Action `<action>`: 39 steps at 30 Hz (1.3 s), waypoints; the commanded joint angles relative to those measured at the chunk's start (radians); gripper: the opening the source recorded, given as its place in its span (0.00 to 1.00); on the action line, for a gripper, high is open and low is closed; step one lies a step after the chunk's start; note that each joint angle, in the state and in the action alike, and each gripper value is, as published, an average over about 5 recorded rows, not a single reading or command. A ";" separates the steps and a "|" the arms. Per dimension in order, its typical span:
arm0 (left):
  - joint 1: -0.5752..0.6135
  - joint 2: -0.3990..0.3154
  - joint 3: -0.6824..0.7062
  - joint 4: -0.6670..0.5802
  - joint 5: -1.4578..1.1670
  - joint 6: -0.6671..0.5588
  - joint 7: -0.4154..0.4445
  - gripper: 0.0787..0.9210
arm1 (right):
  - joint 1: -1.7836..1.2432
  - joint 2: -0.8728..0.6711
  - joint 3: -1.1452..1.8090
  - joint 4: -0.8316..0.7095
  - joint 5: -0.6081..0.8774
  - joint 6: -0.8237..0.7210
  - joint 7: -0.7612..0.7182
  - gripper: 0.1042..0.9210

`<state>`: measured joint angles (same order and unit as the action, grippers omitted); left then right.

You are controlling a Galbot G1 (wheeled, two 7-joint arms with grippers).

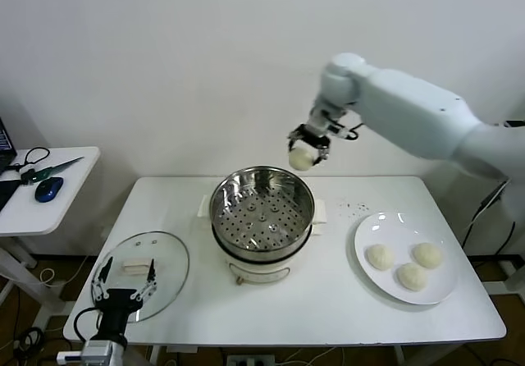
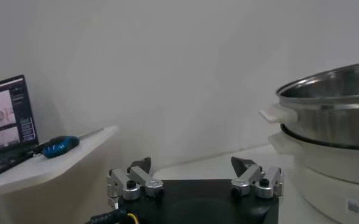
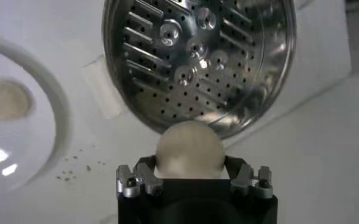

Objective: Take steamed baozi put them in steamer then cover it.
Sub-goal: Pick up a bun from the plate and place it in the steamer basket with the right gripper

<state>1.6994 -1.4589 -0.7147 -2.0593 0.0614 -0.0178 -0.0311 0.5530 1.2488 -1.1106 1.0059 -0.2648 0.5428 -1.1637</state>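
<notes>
My right gripper [image 1: 303, 154] is set wide around one cream-white baozi [image 1: 301, 158] and holds it in the air above the far right rim of the steel steamer [image 1: 262, 208]. In the right wrist view the baozi [image 3: 189, 148] sits between the fingers at the steamer's rim. The steamer basket holds nothing. Three baozi [image 1: 404, 265] lie on the white plate [image 1: 443, 292] at the right. The glass cover [image 1: 160, 259] with its white handle lies flat on the table at the left. My left gripper [image 1: 124, 286] is open, in the air over the cover's near edge.
The steamer stands on a white pot base [image 1: 258, 267] at the table's middle. A side table [image 1: 57, 189] at the left carries scissors and a blue mouse [image 1: 49, 189]. Dark crumbs [image 1: 354, 208] lie behind the plate. A laptop screen [image 2: 8, 119] shows in the left wrist view.
</notes>
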 commanded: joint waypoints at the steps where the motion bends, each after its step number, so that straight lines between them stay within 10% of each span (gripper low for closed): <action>1: -0.001 -0.002 0.000 0.001 -0.009 0.005 0.001 0.88 | -0.131 0.175 0.058 -0.049 -0.381 0.194 0.083 0.78; 26: 0.009 0.000 0.000 0.028 -0.009 0.001 0.003 0.88 | -0.257 0.252 0.099 -0.189 -0.476 0.222 0.142 0.82; 39: 0.022 -0.003 0.002 0.016 0.003 0.001 0.001 0.88 | -0.127 0.108 0.093 0.002 -0.293 0.197 0.067 0.88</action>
<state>1.7166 -1.4638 -0.7123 -2.0390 0.0601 -0.0178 -0.0308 0.3518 1.4434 -1.0063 0.8938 -0.6768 0.7578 -1.0533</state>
